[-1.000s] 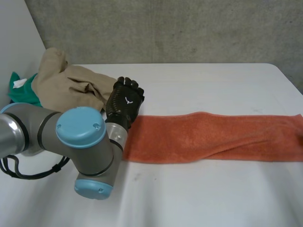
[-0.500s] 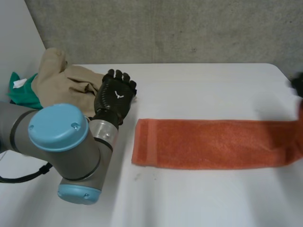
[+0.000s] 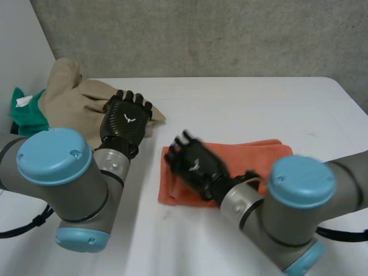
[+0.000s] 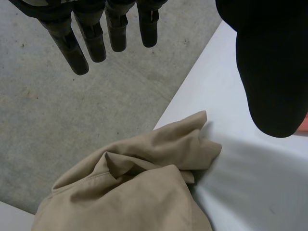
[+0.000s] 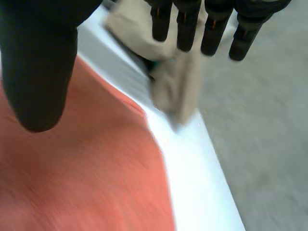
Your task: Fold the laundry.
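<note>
Right arm reaches across the front of the white table (image 3: 241, 109), elbow low and near, forearm angled toward the table's middle. The black right hand (image 3: 194, 165) is over the near-left end of the orange terry towel (image 3: 259, 152), palm down. In the right wrist view the fingers (image 5: 185, 29) are straight and spread, the thumb is off to the side, and nothing is gripped. The towel (image 5: 96, 183) lies flat under the palm. It sits mid-table as a short rectangle, its layers showing at the far edge.

Over on the other side, the left arm is bent, wrist lifted, and the left hand (image 3: 125, 122) hangs above the right end of the crumpled beige garment (image 3: 75, 95). In its wrist view the fingers (image 4: 94, 41) are straight, the thumb is wide apart from them, and it holds nothing. The beige cloth (image 4: 130, 192) lies below, just off the fingertips. A green cloth (image 3: 26, 112) is tucked behind the beige heap at the table's far-left corner.
</note>
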